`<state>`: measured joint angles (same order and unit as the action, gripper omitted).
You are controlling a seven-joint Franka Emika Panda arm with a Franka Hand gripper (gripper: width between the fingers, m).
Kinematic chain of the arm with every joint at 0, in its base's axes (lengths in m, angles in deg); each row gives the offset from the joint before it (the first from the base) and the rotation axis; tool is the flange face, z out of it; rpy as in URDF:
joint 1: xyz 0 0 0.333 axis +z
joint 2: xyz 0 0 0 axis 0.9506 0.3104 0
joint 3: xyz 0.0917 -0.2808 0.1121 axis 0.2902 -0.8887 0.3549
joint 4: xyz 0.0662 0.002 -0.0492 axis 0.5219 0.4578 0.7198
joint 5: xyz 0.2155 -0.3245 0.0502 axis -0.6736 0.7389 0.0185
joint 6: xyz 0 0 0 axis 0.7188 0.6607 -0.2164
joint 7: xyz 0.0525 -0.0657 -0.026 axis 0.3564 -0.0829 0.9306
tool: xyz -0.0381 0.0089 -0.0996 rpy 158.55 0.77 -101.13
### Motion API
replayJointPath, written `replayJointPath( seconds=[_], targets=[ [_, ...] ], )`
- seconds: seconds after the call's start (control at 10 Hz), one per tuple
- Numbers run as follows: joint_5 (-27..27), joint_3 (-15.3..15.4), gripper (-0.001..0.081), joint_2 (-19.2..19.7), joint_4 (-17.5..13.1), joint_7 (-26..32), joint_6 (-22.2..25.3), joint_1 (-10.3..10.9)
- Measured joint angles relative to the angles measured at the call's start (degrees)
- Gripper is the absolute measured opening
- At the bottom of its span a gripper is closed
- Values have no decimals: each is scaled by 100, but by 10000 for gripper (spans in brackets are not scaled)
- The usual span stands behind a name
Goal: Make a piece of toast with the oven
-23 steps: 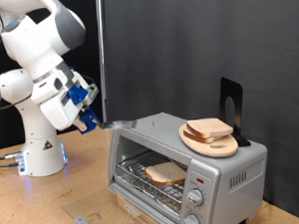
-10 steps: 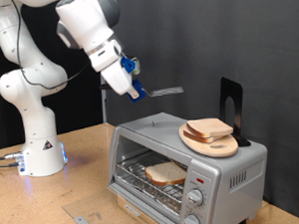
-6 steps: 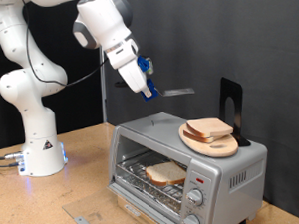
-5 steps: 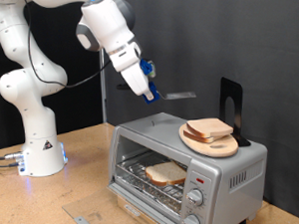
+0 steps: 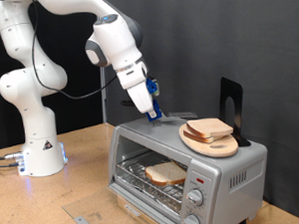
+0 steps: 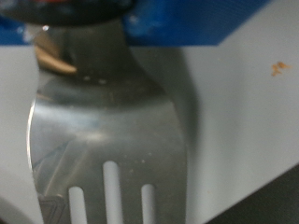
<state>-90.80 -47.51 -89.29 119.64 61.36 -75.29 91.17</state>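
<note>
Jaws of the gripper (image 5: 149,105) pinched a slotted spatula (image 6: 103,140) over the oven (image 5: 182,160). One piece of toast (image 5: 166,173) lay inside on the rack; two more pieces waited on the plate (image 5: 213,145), at three o'clock from the blade.

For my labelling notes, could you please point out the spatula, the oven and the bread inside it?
spatula (image 6: 105,140), wrist view, middle of blade.
oven (image 5: 232,163), exterior view, side wall.
bread (image 5: 166,172), exterior view, middle of slice.
</note>
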Motion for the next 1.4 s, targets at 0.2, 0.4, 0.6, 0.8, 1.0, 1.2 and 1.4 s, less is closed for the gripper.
replayJointPath(
  seconds=[0.2,0.4,0.6,0.8,1.0,1.2,1.4],
  targets=[
    [-79,7,394,136,13,25,-143,35],
    [-114,12,636,202,12,36,-270,54],
    [-8,22,755,213,13,38,-307,52],
    [101,44,792,222,12,46,-379,52],
    [-46,49,808,203,-18,184,-465,91],
    [-257,34,808,77,-56,322,-462,112],
    [-348,-41,808,-130,-79,325,-261,112]
  ],
)
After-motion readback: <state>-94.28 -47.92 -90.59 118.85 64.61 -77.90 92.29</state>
